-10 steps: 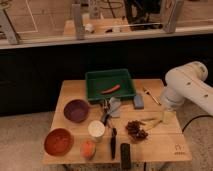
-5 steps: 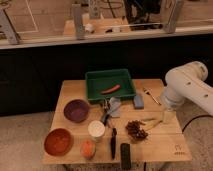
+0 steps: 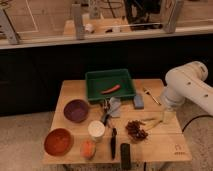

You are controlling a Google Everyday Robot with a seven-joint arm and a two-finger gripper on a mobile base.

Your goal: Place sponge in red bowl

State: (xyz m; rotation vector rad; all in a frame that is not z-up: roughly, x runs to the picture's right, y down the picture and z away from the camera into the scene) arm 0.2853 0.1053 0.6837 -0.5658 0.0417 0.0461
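The sponge (image 3: 138,101), a small blue-grey block, lies on the wooden table (image 3: 165,142) just right of the green tray (image 3: 109,80). The red bowl (image 3: 58,141) stands at the table's front left corner and looks empty. My white arm (image 3: 186,89) comes in from the right. My gripper (image 3: 158,120) hangs high over the table's right side, in front of and to the right of the sponge and apart from it, far from the red bowl.
A red chili (image 3: 110,89) lies in the green tray. A purple bowl (image 3: 76,110), a white cup (image 3: 96,130), an orange object (image 3: 88,148), a grey object (image 3: 115,106), black tools (image 3: 114,142), a black block (image 3: 125,154) and a brown cluster (image 3: 135,130) crowd the middle.
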